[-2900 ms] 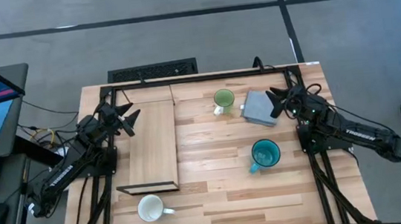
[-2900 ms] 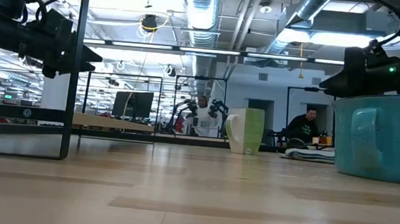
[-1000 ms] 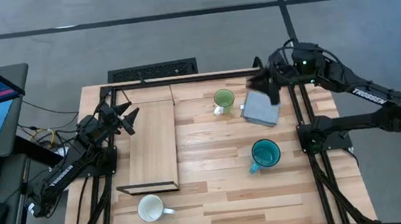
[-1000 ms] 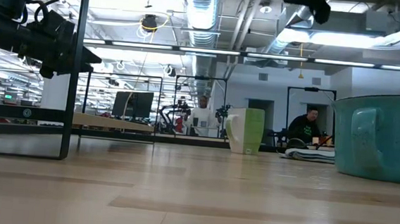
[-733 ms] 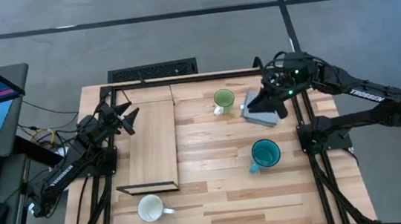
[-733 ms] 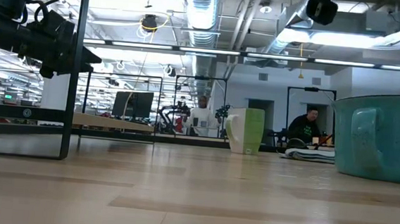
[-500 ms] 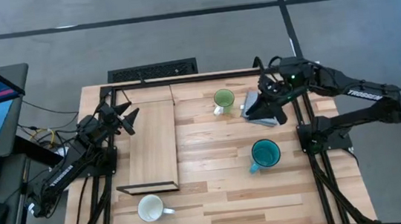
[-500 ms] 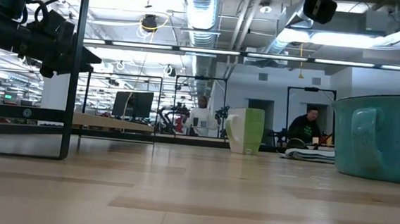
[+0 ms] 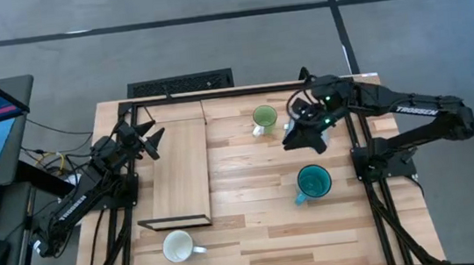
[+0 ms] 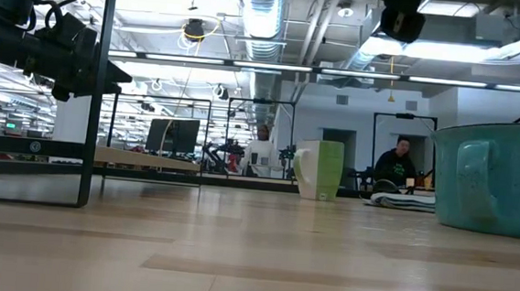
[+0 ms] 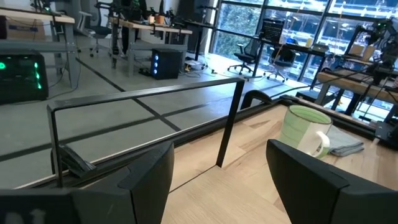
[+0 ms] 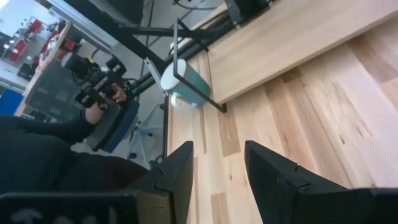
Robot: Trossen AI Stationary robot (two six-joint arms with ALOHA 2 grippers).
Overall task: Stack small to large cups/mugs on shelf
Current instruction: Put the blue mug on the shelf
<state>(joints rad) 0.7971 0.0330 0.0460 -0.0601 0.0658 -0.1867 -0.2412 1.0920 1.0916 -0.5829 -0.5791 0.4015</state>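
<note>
There are 3 mugs on the table, and none is on the shelf [image 9: 180, 172] yet. In the high view the shelf is the long light board at the left middle of the frame. The light green mug [image 9: 264, 118] stands at the upper middle. The teal mug [image 9: 314, 182] stands at the right of middle, lower down. The white mug [image 9: 179, 245] sits at the lower left, just past the shelf's black frame end.

The right gripper [image 9: 301, 135] is at the upper right of middle, high above the table and over the grey pad [image 9: 295, 126]. Its fingers are partly open and hold nothing. In its own wrist view, bare wood shows between the 2 fingers [image 12: 179, 169].

The left gripper [image 9: 150, 140] waits at the upper left, by the far end of the shelf. Its fingers are open and empty too.

What could go wrong? The right gripper is still well clear of the green mug. If it comes down a bit off, a finger may bump the mug and tip it or push it away. It may also snag the grey pad and drag it. If it grabs only the thin rim or the handle, the mug may slip out on the way to the shelf. Stacking in the wrong order means the mugs do not fit.
</note>
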